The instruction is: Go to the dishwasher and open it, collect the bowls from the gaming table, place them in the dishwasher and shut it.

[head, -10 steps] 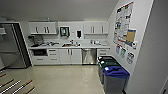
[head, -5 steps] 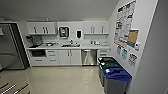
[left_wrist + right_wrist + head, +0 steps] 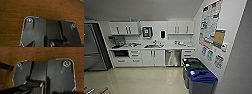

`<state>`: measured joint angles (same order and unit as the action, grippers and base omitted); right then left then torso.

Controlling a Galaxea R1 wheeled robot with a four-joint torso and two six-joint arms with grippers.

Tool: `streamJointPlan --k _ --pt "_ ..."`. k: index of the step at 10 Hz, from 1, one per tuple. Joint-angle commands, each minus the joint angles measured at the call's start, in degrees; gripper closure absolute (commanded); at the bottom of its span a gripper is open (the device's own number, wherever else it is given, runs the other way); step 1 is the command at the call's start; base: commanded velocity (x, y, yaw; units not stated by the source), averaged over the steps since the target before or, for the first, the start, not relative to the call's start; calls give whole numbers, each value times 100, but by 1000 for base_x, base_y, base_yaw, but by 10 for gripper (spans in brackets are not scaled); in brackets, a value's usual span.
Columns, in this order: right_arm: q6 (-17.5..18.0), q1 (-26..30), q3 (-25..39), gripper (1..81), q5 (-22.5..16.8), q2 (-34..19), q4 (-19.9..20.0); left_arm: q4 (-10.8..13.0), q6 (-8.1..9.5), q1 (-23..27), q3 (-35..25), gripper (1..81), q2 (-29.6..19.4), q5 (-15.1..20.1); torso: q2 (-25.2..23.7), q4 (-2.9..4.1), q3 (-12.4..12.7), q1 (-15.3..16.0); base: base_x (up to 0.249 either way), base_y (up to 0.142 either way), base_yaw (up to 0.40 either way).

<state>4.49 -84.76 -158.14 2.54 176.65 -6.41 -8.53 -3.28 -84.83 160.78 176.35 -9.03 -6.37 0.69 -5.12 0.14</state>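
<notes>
Claw status first: neither the left claw nor the right claw gives anything away, because both wrist cameras look past the robot's own dark plates at a brown wood-grain surface (image 3: 15, 11), so whether the fingers are apart or together cannot be told.

Over to the head view, working outward. Nearest on the right, three bins stand in a row along the wall: the blue-lidded bin (image 3: 202, 80) closest, the green-lidded bin (image 3: 195, 67) behind it, and a dark bin (image 3: 190, 60) furthest back. Pale floor (image 3: 139, 80) stretches between the robot and the kitchen units. On the right wall, a spread of posters (image 3: 210, 23) hangs above the bins (their print is too blurred to read).

At the far wall, the dishwasher (image 3: 173, 57) sits under the desk (image 3: 166, 46), its steel-grey front shut, between white cabinet doors (image 3: 153, 57) on one side and a stack of white drawers (image 3: 187, 53) on the other. A sink (image 3: 151, 46) lies in the desk just beside it. Upper cabinets (image 3: 124, 28) run across above, and a tall steel fridge (image 3: 92, 47) closes off the left end.
</notes>
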Motion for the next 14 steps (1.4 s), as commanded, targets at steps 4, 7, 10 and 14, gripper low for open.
streamJointPlan --k 4,7,10,14 --pt "0 367 30 10 -254 30 44 18 -59 323 -3 10 -38 235 0 0 0 0 137 37 0" --pt "0 358 38 10 -254 39 44 10 -59 323 -3 10 -56 235 2 0 0 0 134 88 0" --pt "0 341 38 10 -254 22 52 18 -59 323 -12 10 -56 235 2 0 0 -2 134 71 0" --pt "0 341 30 10 -254 13 61 27 -59 322 -12 10 -56 235 2 0 0 -2 135 0 0"
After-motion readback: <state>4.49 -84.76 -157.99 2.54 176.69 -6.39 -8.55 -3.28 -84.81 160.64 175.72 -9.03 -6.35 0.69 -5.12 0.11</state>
